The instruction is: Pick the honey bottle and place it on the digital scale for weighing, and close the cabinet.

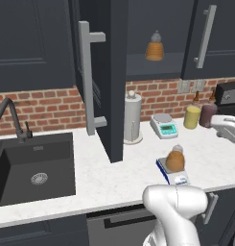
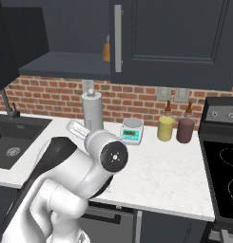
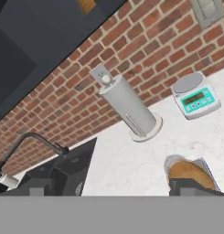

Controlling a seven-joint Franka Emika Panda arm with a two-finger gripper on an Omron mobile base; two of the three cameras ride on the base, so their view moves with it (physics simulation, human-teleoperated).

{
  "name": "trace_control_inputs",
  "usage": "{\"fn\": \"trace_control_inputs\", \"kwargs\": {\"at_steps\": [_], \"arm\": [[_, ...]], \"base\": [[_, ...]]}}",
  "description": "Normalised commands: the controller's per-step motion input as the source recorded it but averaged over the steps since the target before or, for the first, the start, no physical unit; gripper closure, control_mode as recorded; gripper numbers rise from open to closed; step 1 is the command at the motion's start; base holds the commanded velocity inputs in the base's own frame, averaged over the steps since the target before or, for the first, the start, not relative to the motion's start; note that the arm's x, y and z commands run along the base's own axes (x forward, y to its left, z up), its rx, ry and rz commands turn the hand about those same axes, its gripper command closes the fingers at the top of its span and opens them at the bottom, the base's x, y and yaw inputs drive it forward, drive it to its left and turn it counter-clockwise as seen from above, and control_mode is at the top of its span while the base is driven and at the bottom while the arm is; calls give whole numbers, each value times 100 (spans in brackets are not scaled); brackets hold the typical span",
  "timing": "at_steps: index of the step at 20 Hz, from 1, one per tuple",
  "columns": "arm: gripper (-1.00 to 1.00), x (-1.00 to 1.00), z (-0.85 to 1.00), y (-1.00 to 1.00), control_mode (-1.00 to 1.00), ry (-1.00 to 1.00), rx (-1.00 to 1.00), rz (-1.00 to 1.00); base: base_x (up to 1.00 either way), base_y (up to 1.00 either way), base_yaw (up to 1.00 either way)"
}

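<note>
1. Far left there's a dark sink point(image 1: 35, 168) set into the white desk point(image 1: 123, 178), with a black faucet point(image 1: 11, 117) behind it against the brick wall.
2. Next over, the cabinet point(image 1: 111, 77) door is swung wide open, sticking out over the desk with its long grey handle point(image 1: 88, 79) facing the camera. A ribbed orange bottle point(image 1: 154, 48) sits on the shelf inside.
3. Just right of the door stands a paper towel holder point(image 1: 133, 117), and then a white scale with a teal panel point(image 1: 164, 126) near the wall.
4. Closer to the front edge, the honey bottle point(image 1: 175, 159) is sitting upright on the digital scale point(image 1: 172, 174).
5. The gripper point(image 3: 127, 188) hangs near the bottle; honestly can't tell how the jaws stand.
6. Far right: a yellow jar point(image 1: 192, 116) and a dark maroon jar point(image 1: 207, 115).
</note>
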Motion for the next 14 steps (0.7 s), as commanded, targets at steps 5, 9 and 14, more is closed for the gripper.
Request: {"fn": "trace_control_inputs", "kwargs": {"at_steps": [5, 9, 14], "arm": [[-100, -16, -31, 82, -100, -32, -5, 0], [-100, -28, -36, 94, -100, -38, -2, 0], [-100, -44, -5, 44, -100, -29, 0, 0]], "base": [[0, 0, 0], [0, 0, 0], [0, 0, 0]]}}
